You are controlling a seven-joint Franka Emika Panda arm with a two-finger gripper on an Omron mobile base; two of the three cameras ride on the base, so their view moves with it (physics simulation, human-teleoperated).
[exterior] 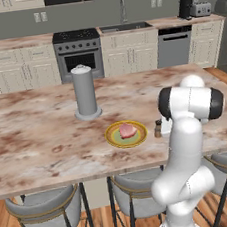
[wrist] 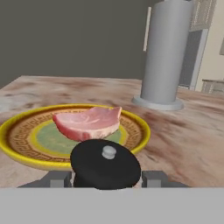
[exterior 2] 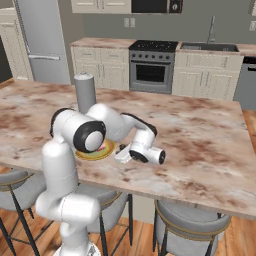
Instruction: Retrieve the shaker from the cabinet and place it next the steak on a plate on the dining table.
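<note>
The tiny tan shaker (exterior: pixel 158 128) with its dark cap (wrist: pixel 106 164) stands on the pink-brown marbled dining table (exterior: pixel 37 130), just right of the plate. My gripper (wrist: pixel 106 179) is low over the table and shut on the shaker, one fingertip on each side of the cap. From the right base view the gripper (exterior 2: pixel 122 155) sits close beside the plate (exterior 2: pixel 92 154). The yellow-green plate (exterior: pixel 111 136) has an orange-tan rim (wrist: pixel 17 144) and holds the pinkish-red steak (exterior: pixel 127 130), which lies directly behind the cap (wrist: pixel 87 122).
A tall grey cylinder with a knob top (exterior: pixel 85 91) stands on the table behind the plate (wrist: pixel 166 52). Grey stools (exterior: pixel 44 207) line the table's near edge. The kitchen counter with the stove (exterior: pixel 78 52) runs along the back wall.
</note>
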